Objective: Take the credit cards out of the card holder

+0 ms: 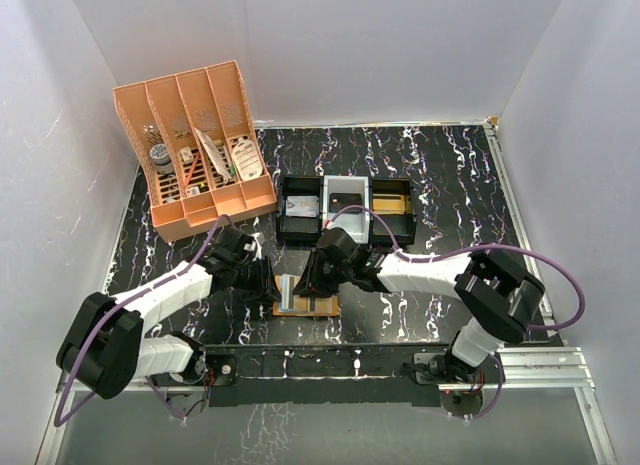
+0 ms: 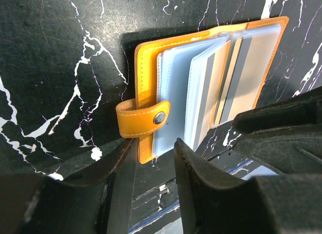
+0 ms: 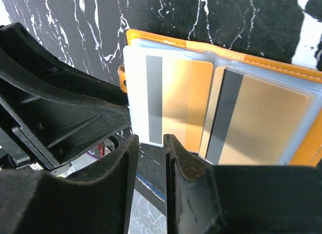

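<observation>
At the bottom of the top view the two arm bases sit at the near edge of the black, white-veined marble table (image 1: 450, 185). Both arms reach in to the middle of the frame.

There the small flat orange leather-like bifold card holder (image 1: 312, 310) lies open on the table, with the left pincer (image 1: 262, 280) at its left side and the right pincer (image 1: 318, 280) over it.

In the left wrist view, the left pincer (image 2: 155, 142) has its fingers part-way apart. The near edge of the card holder (image 2: 143, 68) and its pale blue plastic sleeves sit between the tips. Whether they press on it cannot be told. An orange snap strap (image 2: 143, 118) folds over the left cover.

In the right wrist view, the right pincer (image 3: 152, 137) shows only a narrow gap. The lower edge of one sleeve leaf lies right at the fingertips, and a grip cannot be confirmed. The thin rectangular credit cards (image 3: 176, 93), gold-faced with a dark grey stripe, sit in the sleeves of the card holder (image 3: 307, 148).

Farther back, at centre frame, stands a row of three small open boxes (image 1: 345, 207). At upper left stands a large orange slotted desk organizer (image 1: 195, 145).
</observation>
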Controlling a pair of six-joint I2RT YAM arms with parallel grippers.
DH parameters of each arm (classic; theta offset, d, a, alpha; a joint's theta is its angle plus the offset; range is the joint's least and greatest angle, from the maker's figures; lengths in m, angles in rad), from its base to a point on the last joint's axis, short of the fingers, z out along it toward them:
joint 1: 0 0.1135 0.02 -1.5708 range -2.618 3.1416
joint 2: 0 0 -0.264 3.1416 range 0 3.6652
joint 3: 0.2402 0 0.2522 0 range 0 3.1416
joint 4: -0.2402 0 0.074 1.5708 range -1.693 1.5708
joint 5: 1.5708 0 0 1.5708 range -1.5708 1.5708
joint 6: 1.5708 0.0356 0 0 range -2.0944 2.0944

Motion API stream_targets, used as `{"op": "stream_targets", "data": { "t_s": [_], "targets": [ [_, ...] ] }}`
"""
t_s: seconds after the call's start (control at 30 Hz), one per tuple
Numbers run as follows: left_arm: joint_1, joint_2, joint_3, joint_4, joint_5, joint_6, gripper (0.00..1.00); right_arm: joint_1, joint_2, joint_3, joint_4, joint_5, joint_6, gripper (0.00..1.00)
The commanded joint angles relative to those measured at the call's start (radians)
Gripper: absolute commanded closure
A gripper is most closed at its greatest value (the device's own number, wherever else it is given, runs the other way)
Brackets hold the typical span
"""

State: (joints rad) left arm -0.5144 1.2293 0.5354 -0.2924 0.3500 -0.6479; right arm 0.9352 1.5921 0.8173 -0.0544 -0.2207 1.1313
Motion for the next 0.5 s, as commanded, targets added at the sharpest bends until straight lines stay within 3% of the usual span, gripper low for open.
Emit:
{"op": "stream_targets", "data": {
  "t_s": [0.0,0.3,0.47],
  "targets": [
    [-0.003,-0.032,0.007,-0.026,-0.001,-0.001,0.65,0.004,-0.052,0.028,-0.024,0.083,-0.011,0.74],
    [-0.004,-0.161,0.084,-0.168,-0.196,-0.02,0.57,0.001,-0.035,0.017,-0.017,0.105,-0.007,0.71],
    [-0.003,-0.189,0.081,-0.073,-0.087,-0.002,0.56,-0.006,-0.061,-0.012,0.012,0.127,0.011,0.71]
  ]
}}
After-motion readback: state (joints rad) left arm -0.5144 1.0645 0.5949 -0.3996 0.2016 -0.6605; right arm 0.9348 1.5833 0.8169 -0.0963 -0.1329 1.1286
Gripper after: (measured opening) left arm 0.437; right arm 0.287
